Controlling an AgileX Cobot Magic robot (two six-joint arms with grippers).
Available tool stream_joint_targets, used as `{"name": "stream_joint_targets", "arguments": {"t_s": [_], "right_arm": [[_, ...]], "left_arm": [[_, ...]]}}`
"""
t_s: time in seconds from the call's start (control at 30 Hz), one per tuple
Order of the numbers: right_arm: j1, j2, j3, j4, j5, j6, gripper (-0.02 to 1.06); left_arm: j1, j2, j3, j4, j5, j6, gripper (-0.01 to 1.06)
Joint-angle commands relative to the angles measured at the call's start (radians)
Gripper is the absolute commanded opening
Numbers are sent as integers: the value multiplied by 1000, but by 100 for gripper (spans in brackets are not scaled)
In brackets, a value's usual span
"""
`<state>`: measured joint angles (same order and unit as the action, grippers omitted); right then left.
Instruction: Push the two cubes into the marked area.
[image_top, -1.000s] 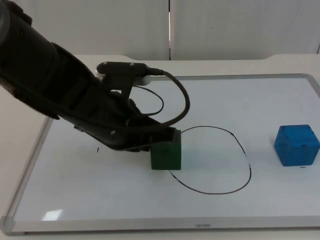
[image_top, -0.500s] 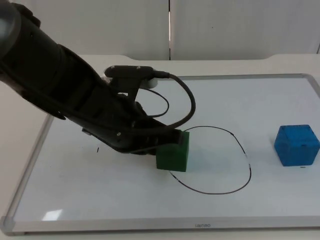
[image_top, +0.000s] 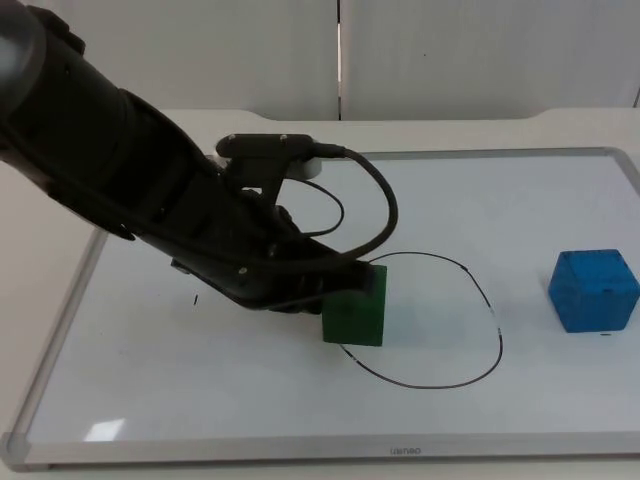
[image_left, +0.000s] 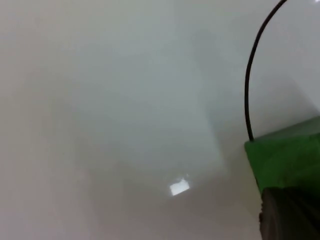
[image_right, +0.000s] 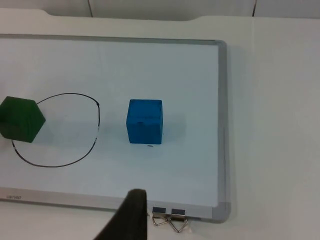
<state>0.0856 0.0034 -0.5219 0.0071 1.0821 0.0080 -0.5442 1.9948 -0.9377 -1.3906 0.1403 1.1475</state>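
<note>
1. Top view: the left hand (image_top: 345, 285) is pressing against the green cube (image_top: 356, 308), which is sitting across the left edge of the marked area (image_top: 425, 320) — a black oval drawn on the whiteboard (image_top: 150, 400) lying on the bench. I cannot tell how wide its fingers are.
2. Well apart to the right, the blue cube (image_top: 592, 290) is resting outside the oval.
3. Right wrist view: the right arm is waiting, and the right hand (image_right: 131, 216) is hanging above the whiteboard's near edge — its opening is unreadable.
4. Risk: an off-centre push may be turning the green cube, letting it slip sideways off the line.
</note>
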Motion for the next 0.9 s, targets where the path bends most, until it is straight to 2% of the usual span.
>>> {"name": "stream_joint_targets", "arguments": {"t_s": [0.0,0.27,0.87], "right_arm": [[-6,-3,7,-1,-4,-1,105],[-6,-3,7,-1,-4,-1,105],[-6,-3,7,-1,-4,-1,105]], "left_arm": [[-14,0,-7,-16,11,3,0],[-59,0,-7,-16,-41,3,0],[-61,11,-44,-11,4,3,0]]}}
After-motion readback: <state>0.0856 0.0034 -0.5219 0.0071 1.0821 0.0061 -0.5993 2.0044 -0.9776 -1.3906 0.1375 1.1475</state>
